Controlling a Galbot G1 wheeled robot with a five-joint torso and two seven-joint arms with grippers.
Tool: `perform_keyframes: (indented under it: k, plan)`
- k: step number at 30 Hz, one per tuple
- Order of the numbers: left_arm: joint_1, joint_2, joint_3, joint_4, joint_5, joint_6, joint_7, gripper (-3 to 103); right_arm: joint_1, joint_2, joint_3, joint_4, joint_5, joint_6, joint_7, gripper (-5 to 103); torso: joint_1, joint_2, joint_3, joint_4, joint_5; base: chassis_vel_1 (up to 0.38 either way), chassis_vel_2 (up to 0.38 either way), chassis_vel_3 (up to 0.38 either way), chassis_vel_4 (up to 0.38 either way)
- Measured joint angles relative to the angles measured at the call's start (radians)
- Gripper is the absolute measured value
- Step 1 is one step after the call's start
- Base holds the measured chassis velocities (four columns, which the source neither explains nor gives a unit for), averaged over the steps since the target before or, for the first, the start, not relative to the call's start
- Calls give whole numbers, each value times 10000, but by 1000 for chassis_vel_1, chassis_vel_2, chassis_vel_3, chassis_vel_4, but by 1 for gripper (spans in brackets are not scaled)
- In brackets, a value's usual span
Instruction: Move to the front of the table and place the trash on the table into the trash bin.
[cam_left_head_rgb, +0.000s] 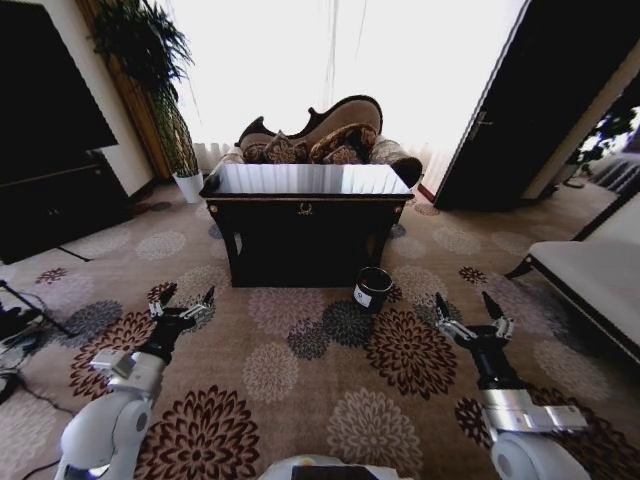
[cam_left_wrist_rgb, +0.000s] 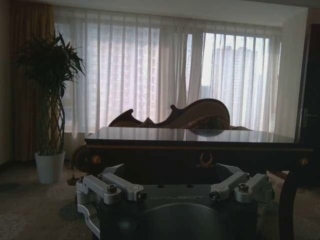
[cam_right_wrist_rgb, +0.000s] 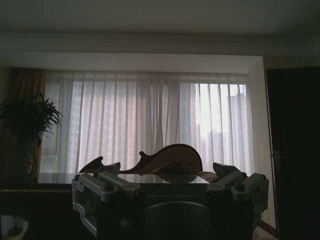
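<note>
The table (cam_left_head_rgb: 300, 240) stands ahead on the carpet, dark wood with a glossy top that mirrors the bright window. The trash is hidden in that glare. The trash bin (cam_left_head_rgb: 372, 288), black with a white label, sits on the floor at the table's front right corner. My left gripper (cam_left_head_rgb: 187, 297) hovers open over the carpet, short of the table's left front. My right gripper (cam_left_head_rgb: 464, 305) is open too, to the right of the bin and nearer to me. The left wrist view looks level at the table (cam_left_wrist_rgb: 190, 136) with its gold ornament (cam_left_wrist_rgb: 205, 160).
A curved sofa (cam_left_head_rgb: 320, 135) stands behind the table. A tall plant in a white pot (cam_left_head_rgb: 187, 185) is at the far left, next to a low dark TV cabinet (cam_left_head_rgb: 60, 205). A pale bench (cam_left_head_rgb: 590, 275) lines the right. Cables (cam_left_head_rgb: 20, 330) lie at my left.
</note>
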Motion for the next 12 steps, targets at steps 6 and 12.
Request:
perform_keyframes:
  k: [6,12]
  plan:
    - [29,-14,-7,-27,-11,10,-215,100,-41,74,-61,-6,-81,22,12,100,-22,8,-8,0,1,-6,3,8,-9]
    - [171,-106,43,-190,-66,71,-388,100,-60,81,1,40,-17,-74,596,100,-20,9,-7,0,0,0,0,0,0]
